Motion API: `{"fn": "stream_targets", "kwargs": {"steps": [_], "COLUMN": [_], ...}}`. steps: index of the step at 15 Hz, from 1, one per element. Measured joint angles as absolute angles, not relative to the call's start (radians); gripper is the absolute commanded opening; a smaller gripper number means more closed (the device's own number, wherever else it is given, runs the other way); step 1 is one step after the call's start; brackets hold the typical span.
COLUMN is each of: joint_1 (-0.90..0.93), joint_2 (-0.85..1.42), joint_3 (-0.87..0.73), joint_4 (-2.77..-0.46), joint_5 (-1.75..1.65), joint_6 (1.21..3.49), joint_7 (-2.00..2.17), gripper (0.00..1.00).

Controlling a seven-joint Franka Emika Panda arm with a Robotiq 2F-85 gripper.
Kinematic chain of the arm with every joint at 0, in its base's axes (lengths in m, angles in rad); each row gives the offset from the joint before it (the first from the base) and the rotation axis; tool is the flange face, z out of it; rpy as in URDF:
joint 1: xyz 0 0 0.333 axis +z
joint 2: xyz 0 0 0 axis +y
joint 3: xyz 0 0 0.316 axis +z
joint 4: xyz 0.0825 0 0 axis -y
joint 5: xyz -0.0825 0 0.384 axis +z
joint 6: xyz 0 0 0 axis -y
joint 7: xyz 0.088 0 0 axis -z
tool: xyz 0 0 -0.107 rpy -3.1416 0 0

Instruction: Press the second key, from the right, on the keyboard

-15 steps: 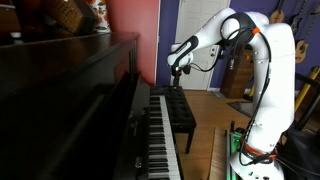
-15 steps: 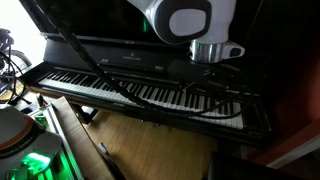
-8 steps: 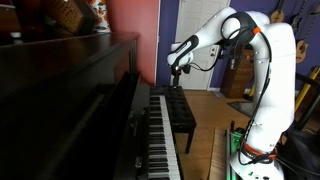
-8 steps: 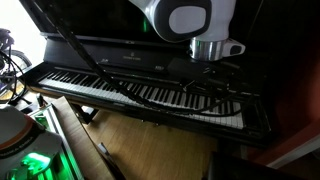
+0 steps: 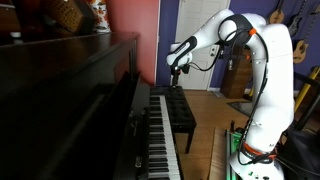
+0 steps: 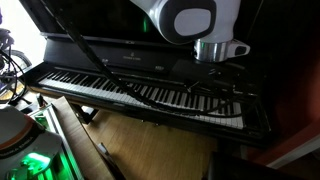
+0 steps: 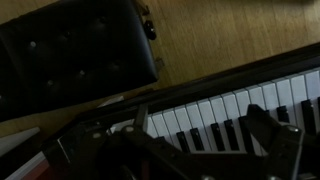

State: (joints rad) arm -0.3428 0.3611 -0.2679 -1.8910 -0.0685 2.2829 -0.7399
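Note:
The keyboard (image 5: 160, 135) is a long row of white and black keys in a dark glossy upright piano. It also shows in the other exterior view (image 6: 130, 92) and in the wrist view (image 7: 225, 110). My gripper (image 5: 178, 72) hangs a little above the keyboard's far end. In an exterior view it (image 6: 217, 78) is near the right end of the keys. In the wrist view the two dark fingers (image 7: 200, 135) stand apart with white and black keys showing between them. It holds nothing.
A black padded piano bench (image 5: 186, 112) stands on the wooden floor in front of the keys; it also shows in the wrist view (image 7: 70, 50). The piano's raised lid and dark front panel (image 5: 70, 100) rise behind the keys. Cables (image 6: 90, 60) hang across the piano front.
My gripper has shifted very slightly toward the right end of the keyboard. Nothing else has moved.

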Motion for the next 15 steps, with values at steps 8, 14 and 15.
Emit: {"fn": "stream_targets", "kwargs": {"steps": [8, 14, 15], "joint_1": [-0.460, -0.491, -0.493], "joint_2": [0.607, 0.752, 0.774], "joint_3": [-0.189, -0.143, -0.142], "joint_4": [-1.661, -1.501, -1.478], "joint_5": [-0.031, -0.019, -0.020], "joint_6": [2.383, 2.384, 2.387], "joint_7": [-0.812, -0.835, -0.840], "gripper": [0.73, 0.27, 0.18]}}
